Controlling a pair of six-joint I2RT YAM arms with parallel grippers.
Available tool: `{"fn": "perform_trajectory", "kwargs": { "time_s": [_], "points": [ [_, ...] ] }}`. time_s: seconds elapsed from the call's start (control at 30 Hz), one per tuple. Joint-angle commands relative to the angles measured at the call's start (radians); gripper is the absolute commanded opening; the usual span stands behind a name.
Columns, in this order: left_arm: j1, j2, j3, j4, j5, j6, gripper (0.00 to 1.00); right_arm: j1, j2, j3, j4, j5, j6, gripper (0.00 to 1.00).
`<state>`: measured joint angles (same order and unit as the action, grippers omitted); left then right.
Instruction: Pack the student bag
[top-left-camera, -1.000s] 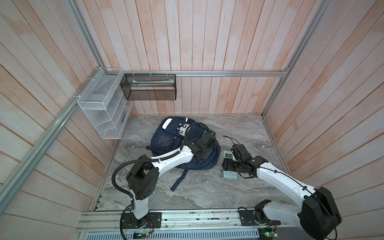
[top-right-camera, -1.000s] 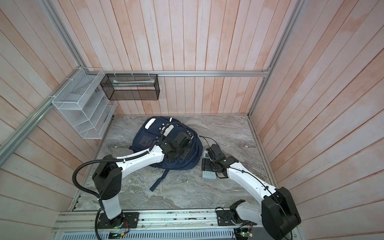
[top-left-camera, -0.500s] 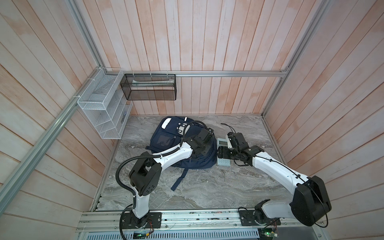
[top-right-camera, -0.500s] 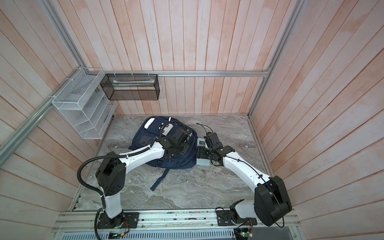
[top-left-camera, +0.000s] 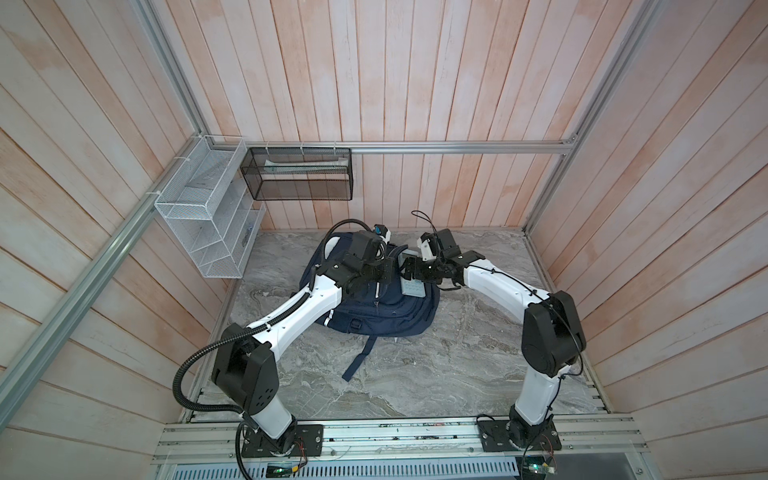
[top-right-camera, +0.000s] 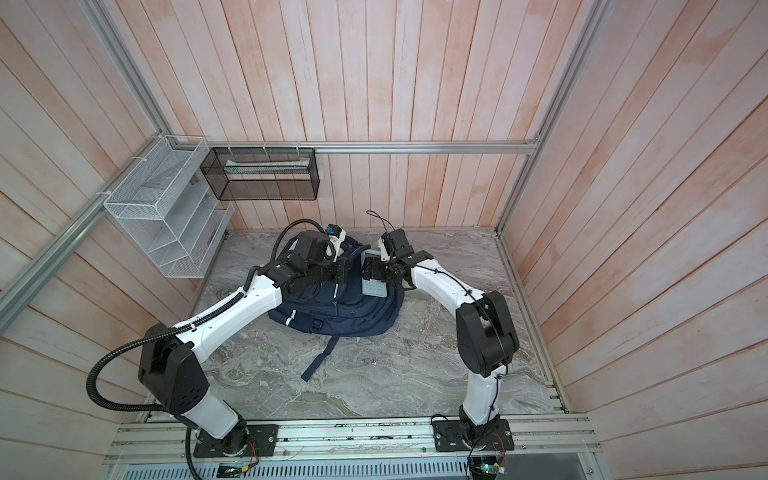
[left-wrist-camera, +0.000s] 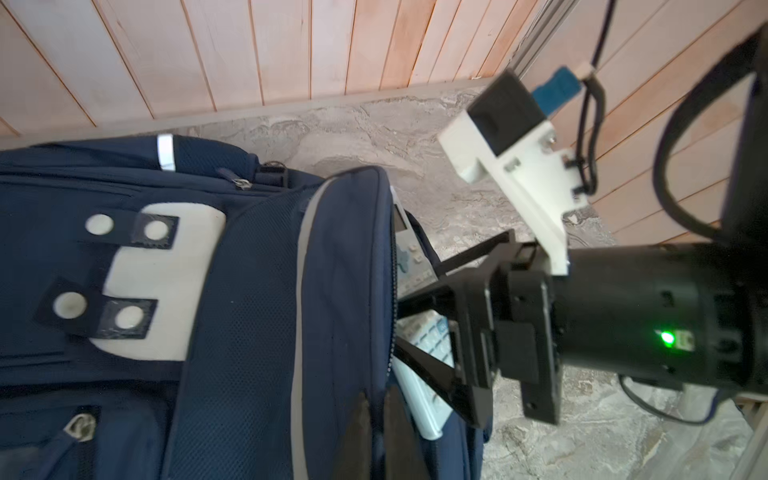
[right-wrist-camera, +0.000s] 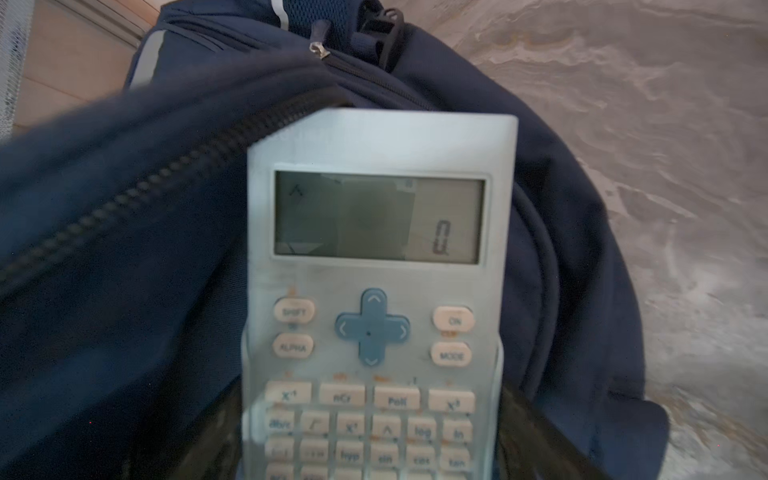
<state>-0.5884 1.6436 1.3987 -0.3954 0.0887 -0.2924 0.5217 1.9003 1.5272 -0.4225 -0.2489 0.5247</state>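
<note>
Student bag (top-left-camera: 374, 316), long axis back-left to front-right: L gripper (left-wrist-camera: 380, 434) pinches it, R gripper (right-wrist-camera: 370, 451) clasps calc (right-wrist-camera: 374, 249).

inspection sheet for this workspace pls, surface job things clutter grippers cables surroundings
surface: grey marbled tabletop, a bag strap trailing on it.
job's things: navy student bag lying flat, main zip open; calculator with its top corner under the flap.
clutter: nothing seen.
grippers: left gripper shut on the bag's flap edge; right gripper holding the calculator.
cables: black conduit along left arm; thin cable looped above right wrist.
surroundings: plank walls, white wire rack, black mesh basket.
</note>
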Motion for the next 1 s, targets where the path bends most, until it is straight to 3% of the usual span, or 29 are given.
{"fn": "perform_trajectory", "kwargs": {
  "time_s": [0.0,0.17,0.37,0.43,0.5,0.63,0.73,0.87,0.97],
  "points": [
    [0.014,-0.03,-0.073,0.126,0.105,-0.063,0.0,0.033,0.072,0.111,-0.01,-0.092,0.034,0.47],
    [0.013,-0.063,-0.196,0.252,0.107,-0.142,0.0,0.058,0.195,0.254,-0.175,-0.115,0.017,0.55],
    [0.015,-0.1,-0.192,0.272,0.076,-0.139,0.0,0.065,0.135,0.227,-0.118,-0.141,0.049,0.67],
    [0.019,-0.119,-0.222,0.311,0.101,-0.16,0.0,0.065,0.105,0.191,-0.065,-0.151,0.074,0.64],
    [0.022,-0.138,-0.241,0.335,0.109,-0.178,0.0,0.065,0.105,0.188,-0.047,-0.171,0.091,0.53],
    [0.038,-0.236,-0.339,0.432,0.06,-0.225,0.0,0.073,0.1,0.205,-0.046,-0.186,0.109,0.58],
    [0.087,-0.317,-0.493,0.68,0.139,-0.33,0.0,0.086,0.132,0.241,-0.021,-0.213,0.149,0.6],
    [0.093,-0.296,-0.507,0.721,0.19,-0.367,0.0,0.106,0.206,0.319,-0.056,-0.205,0.157,0.63],
    [0.096,-0.271,-0.556,0.814,0.242,-0.432,0.0,0.114,0.206,0.309,-0.027,-0.205,0.174,0.76]
  ]
}}
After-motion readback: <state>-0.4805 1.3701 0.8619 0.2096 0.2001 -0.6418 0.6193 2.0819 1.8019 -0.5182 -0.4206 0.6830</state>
